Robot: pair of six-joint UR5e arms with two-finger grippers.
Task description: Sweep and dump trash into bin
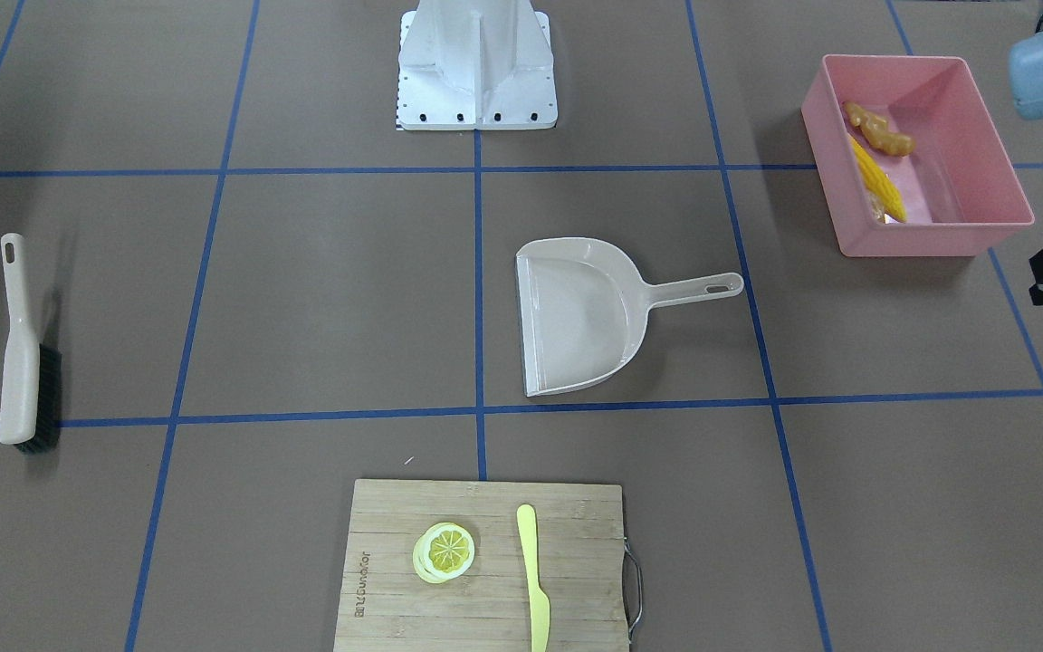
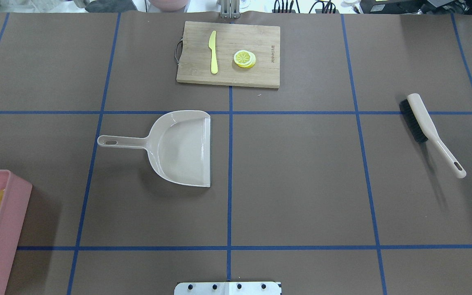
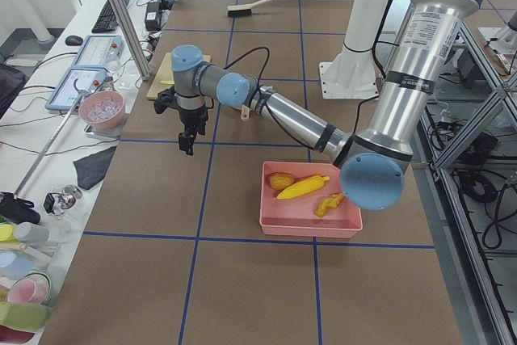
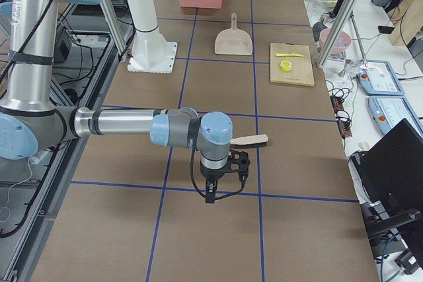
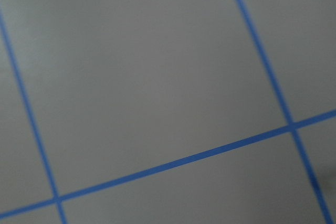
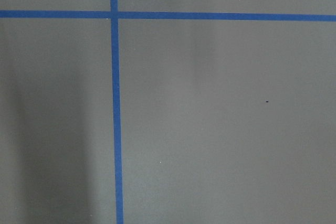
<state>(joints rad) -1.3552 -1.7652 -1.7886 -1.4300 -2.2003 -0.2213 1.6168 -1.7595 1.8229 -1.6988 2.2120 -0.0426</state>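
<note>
The pink bin (image 1: 929, 237) stands at the table's left end. In it lie the yellow corn cob (image 3: 303, 187), the tan ginger root (image 3: 329, 202) and the brown potato (image 3: 281, 180). The front-facing view shows the corn (image 1: 879, 186) and ginger (image 1: 879, 131) but not the potato. My left gripper (image 3: 186, 145) hangs above bare table beyond the bin, holding nothing that I can see. My right gripper (image 4: 210, 195) hangs above bare table near the brush. Both grippers are open. Both wrist views show only the brown table and blue tape.
The beige dustpan (image 1: 585, 317) lies empty mid-table. The brush (image 1: 19, 353) lies at the table's right end. A wooden cutting board (image 1: 485, 580) on the operators' side holds a lemon slice (image 1: 444, 551) and a pale yellow knife (image 1: 535, 580). The robot's white base (image 1: 476, 63) is opposite.
</note>
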